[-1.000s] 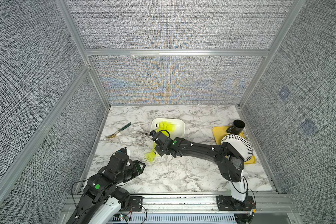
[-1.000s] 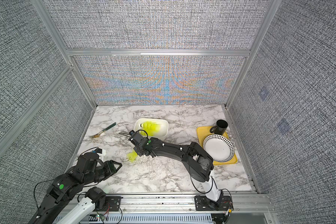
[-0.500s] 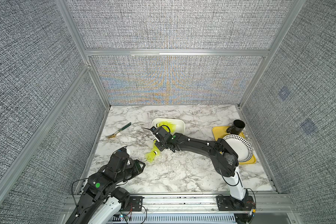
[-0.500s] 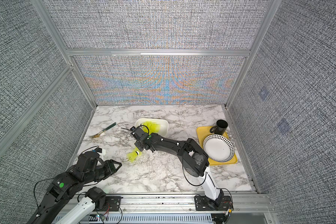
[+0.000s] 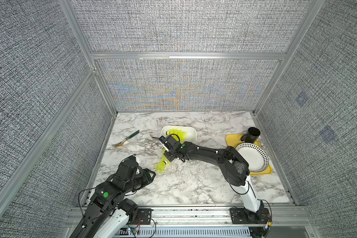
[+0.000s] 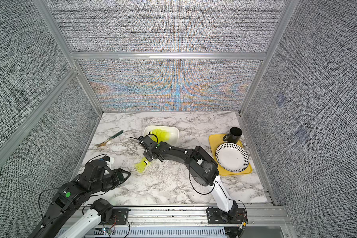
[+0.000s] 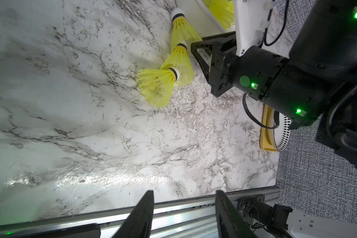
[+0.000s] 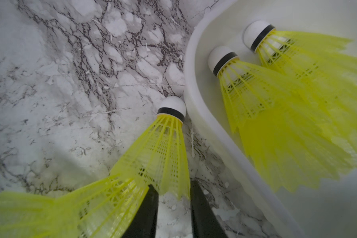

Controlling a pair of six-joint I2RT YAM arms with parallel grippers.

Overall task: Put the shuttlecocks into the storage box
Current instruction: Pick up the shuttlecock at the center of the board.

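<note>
A: Where are the shuttlecocks (image 5: 178, 134)?
B: Several lie in the box (image 5: 191, 130), which sits mid-counter, nearer the back edge. The right wrist view shows two of them, white caps toward the rim. Three more are out on the counter (image 5: 194, 185), in front of the box toward the left edge.
A: How do those three lie?
B: One loose shuttlecock (image 8: 159, 148) lies flat, its cap just at the box's outer wall. The other pair (image 7: 163, 78) overlap nearer the front edge, one's cap resting on the other's skirt.
A: And the right claw (image 8: 173, 191)?
B: Low over the counter, fingers a narrow way apart, with the hem of that loose shuttlecock's skirt at their tips. Marble shows in the gap. Whether it pinches the skirt, I cannot tell.
A: The left claw (image 7: 183, 208)?
B: Apart, nothing between the fingers, over the counter's front left part.
A: Anything else?
B: A fork (image 5: 125, 140) near the left edge, and a tray (image 5: 232, 141) at the right edge carrying a cup (image 5: 252, 135) and a plate (image 5: 252, 157).
</note>
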